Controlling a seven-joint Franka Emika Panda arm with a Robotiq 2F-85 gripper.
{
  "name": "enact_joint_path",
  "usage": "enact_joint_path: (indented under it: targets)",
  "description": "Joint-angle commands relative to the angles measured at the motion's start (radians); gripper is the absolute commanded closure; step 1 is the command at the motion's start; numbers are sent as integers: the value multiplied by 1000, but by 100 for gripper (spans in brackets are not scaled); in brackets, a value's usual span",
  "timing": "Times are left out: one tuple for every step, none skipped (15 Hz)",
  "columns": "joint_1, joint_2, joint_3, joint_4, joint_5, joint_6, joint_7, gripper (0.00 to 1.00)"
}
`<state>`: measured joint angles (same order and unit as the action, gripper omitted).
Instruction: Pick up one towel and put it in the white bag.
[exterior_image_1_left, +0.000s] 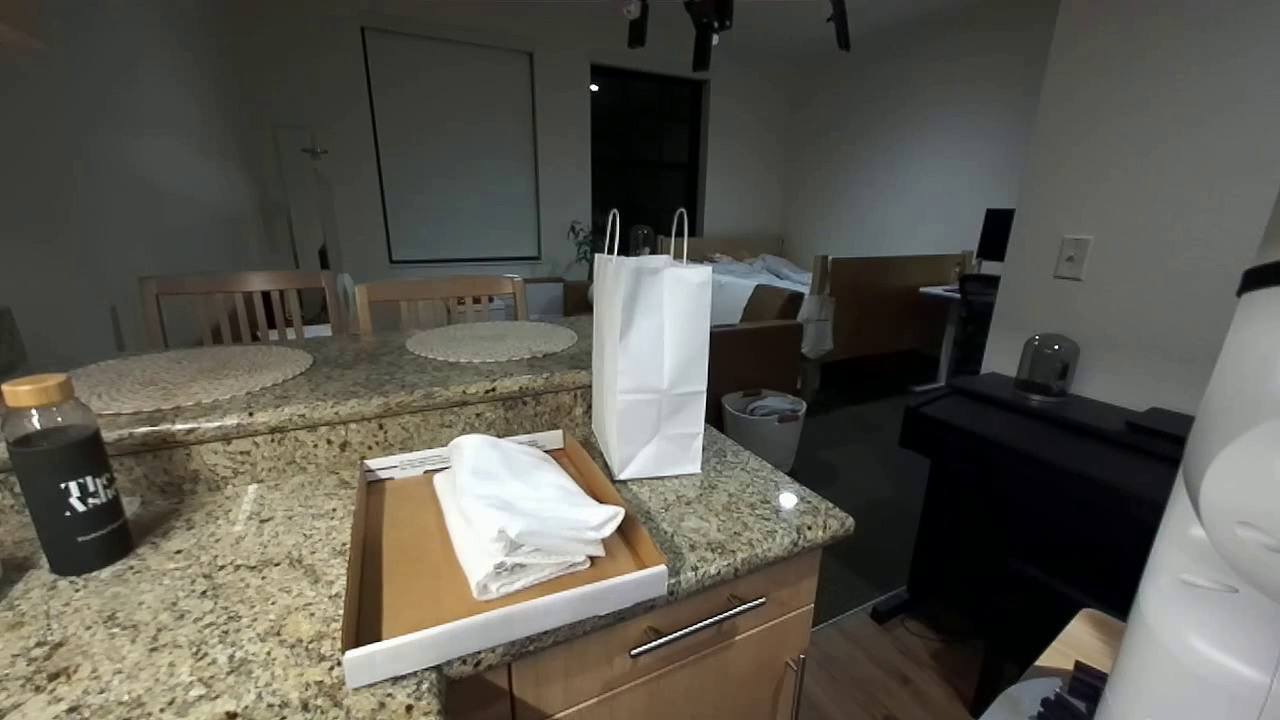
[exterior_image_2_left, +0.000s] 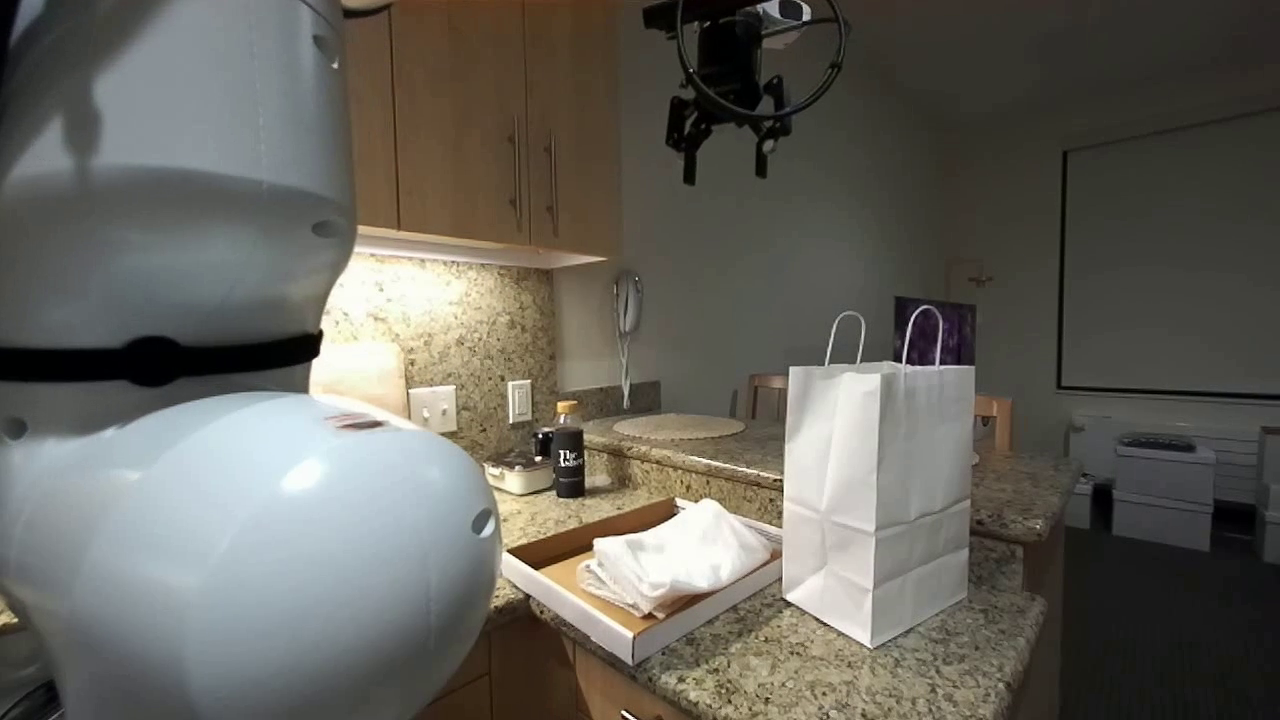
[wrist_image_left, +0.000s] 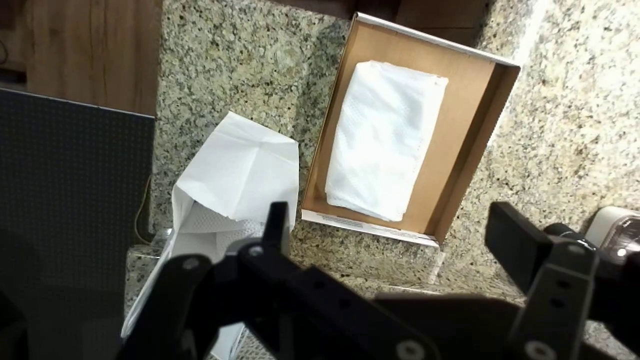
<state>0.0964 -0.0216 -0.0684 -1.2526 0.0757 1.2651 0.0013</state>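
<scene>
White folded towels (exterior_image_1_left: 530, 510) lie stacked in a shallow cardboard tray (exterior_image_1_left: 400, 570); they also show in an exterior view (exterior_image_2_left: 680, 550) and the wrist view (wrist_image_left: 385, 142). I cannot tell how many layers there are. The white paper bag (exterior_image_1_left: 655, 370) stands upright and open beside the tray, handles up, also in an exterior view (exterior_image_2_left: 880, 500) and the wrist view (wrist_image_left: 245, 170). A white textured surface shows inside its mouth; I cannot tell if it is cloth. My gripper (exterior_image_2_left: 726, 176) hangs high above the counter, its fingers (wrist_image_left: 390, 212) wide apart with nothing between them.
A raised granite ledge with woven placemats (exterior_image_1_left: 490, 341) runs behind the tray and bag. A dark bottle (exterior_image_1_left: 70, 490) stands on the counter, with a small container (exterior_image_2_left: 520, 473) near it. The counter edge (exterior_image_1_left: 800, 535) lies close to the bag. Wall cabinets (exterior_image_2_left: 480, 120) hang behind.
</scene>
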Motion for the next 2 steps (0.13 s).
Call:
enact_joint_path:
  targets:
    - [0, -3, 0, -5, 0, 1, 0, 0]
    - [0, -3, 0, -9, 0, 2, -1, 0]
